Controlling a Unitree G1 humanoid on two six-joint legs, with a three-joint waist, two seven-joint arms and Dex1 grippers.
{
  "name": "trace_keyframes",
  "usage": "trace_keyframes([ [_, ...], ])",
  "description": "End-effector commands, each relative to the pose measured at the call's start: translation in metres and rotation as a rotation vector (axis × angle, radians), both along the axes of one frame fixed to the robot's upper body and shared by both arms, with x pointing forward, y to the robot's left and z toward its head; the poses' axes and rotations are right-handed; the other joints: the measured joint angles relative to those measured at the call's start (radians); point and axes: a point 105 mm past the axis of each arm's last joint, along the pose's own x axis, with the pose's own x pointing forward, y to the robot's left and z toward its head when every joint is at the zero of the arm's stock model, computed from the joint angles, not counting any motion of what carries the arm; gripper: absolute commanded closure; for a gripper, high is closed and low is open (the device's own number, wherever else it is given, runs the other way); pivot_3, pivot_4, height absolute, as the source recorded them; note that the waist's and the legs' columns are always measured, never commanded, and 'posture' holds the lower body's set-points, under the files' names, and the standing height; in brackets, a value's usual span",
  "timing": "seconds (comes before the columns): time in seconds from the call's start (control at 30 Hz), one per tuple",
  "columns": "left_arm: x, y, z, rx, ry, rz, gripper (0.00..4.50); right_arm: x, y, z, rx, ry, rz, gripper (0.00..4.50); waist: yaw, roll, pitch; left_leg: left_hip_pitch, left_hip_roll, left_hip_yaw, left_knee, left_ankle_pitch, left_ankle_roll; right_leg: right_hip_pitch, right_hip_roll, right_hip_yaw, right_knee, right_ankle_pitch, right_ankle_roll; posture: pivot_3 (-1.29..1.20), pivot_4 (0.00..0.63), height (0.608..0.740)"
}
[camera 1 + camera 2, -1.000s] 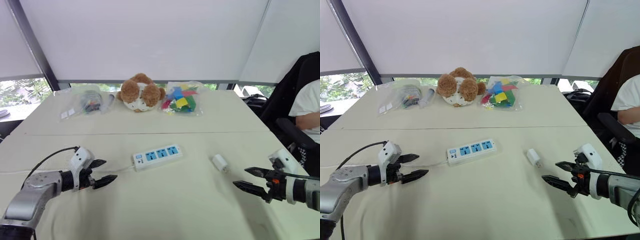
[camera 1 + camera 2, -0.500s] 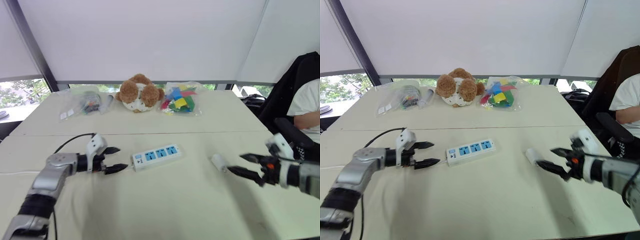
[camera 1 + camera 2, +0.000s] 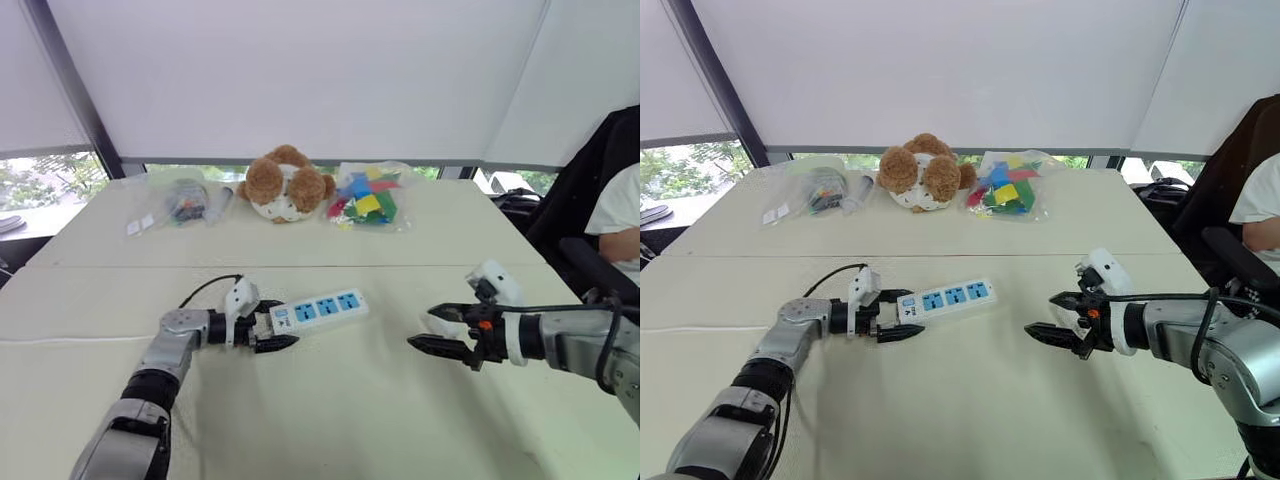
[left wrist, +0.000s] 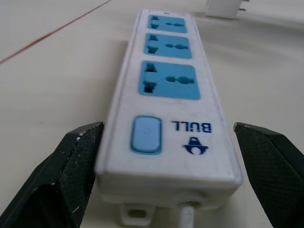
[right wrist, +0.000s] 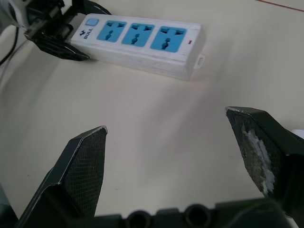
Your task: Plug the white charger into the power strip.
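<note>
**Both grippers wide, strip straddled, charger loose on bench**

Left gripper (image 3: 278, 324) is spread wide around the switch end of the power strip (image 3: 322, 308). It is not clamped: in the left wrist view one finger (image 4: 71, 161) sits right at the strip's edge and the other stands apart from it.

The strip lies flat on the near bench (image 3: 330, 420), sockets up. Its long axis runs left-right, with the right end slanted a bit farther away and the switch and cord end toward the robot's left.

Right gripper (image 3: 421, 327) is wide apart and holds nothing, well above the bench to the right of the strip.

The white charger (image 4: 227, 7) lies on the bench beyond the strip's right end, by the right gripper. In the head views it is mostly hidden behind that gripper.

The left wrist view gives the charger's metal prongs, pointing across the strip's length rather than toward it, plus the blue switch and the BULL label. The right wrist view gives the whole strip with three blue sockets and the left gripper at its end.

Farther back on the bench are a clear bag (image 3: 178, 200), a brown plush toy (image 3: 285, 183) and a bag of coloured blocks (image 3: 365, 197). A seated person (image 3: 620, 215) is at the right edge.
</note>
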Motion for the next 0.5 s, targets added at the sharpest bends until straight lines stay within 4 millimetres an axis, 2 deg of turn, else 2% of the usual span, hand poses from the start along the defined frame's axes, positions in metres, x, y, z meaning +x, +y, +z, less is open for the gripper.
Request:
trace_keyframes([
  [0.03,0.005,0.003,0.009,-0.040,-0.047,0.018,0.00,-0.004,-0.001,0.010,-0.020,-0.032,0.013,0.16,0.004,0.000,0.000,0.000,0.000,0.000,0.000,0.000,0.000,0.000,0.000,0.000,0.000,0.000,0.000,0.00,0.150,0.739],
  [0.4,0.007,0.003,-0.002,-0.039,-0.072,0.061,0.00,-0.004,-0.011,0.010,-0.057,-0.014,0.007,0.16,0.006,0.000,0.000,0.000,0.000,0.000,0.008,0.000,0.000,0.004,0.000,0.000,0.001,0.001,0.001,0.00,0.150,0.739],
  [0.5,0.007,0.000,-0.003,-0.058,-0.070,0.060,0.90,-0.001,-0.015,0.013,-0.055,-0.008,-0.004,0.00,0.007,0.001,-0.001,0.000,0.000,0.000,0.009,0.000,0.000,0.004,0.000,0.000,0.001,0.001,0.002,0.00,0.150,0.739],
])
